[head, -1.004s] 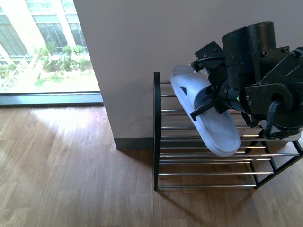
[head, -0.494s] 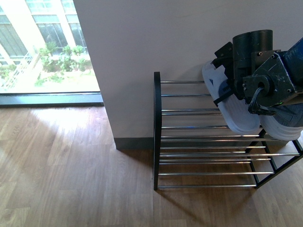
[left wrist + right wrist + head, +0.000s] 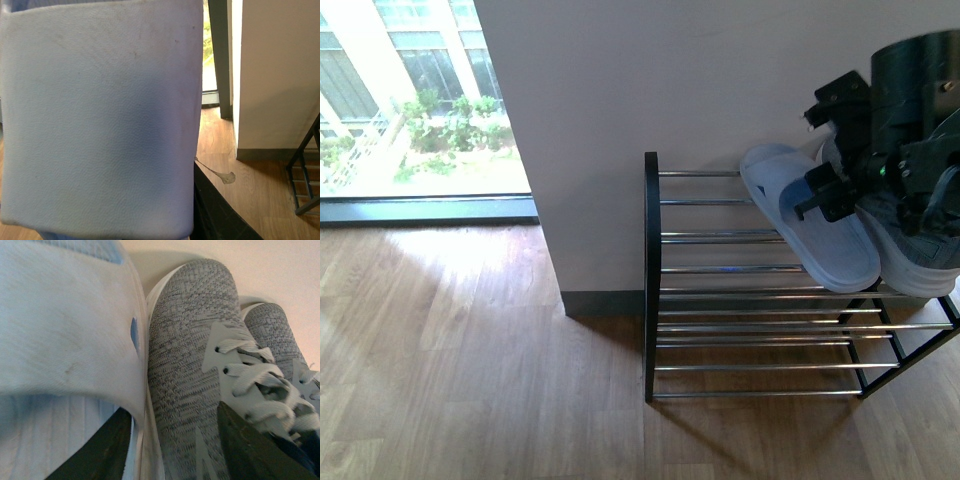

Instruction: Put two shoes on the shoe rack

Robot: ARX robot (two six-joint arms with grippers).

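the right arm has been swinging the pale blue slide sandal (image 3: 812, 232) rightward along the shoe rack (image 3: 652, 270). a second ago the sandal was hanging tilted over the rack's middle. now it is lying flat on the top tier's chrome bars, heel toward the robot, its side touching the nearer grey knit sneaker (image 3: 912, 255).

the right gripper (image 3: 815, 158) is sitting just over the sandal with its jaws spread wide. in the right wrist view one dark finger (image 3: 102, 450) is showing beside the sandal's strap and the other over the sneaker, so the sandal is probably resting on its own and no longer clamped. that likely means the first shoe is placed.

the left wrist view is filling almost entirely with a second slide sandal (image 3: 100, 115), close against the camera. only one finger of the left gripper (image 3: 210, 210) is showing, so whether it is clamping cannot be told. the second placement is still waiting.
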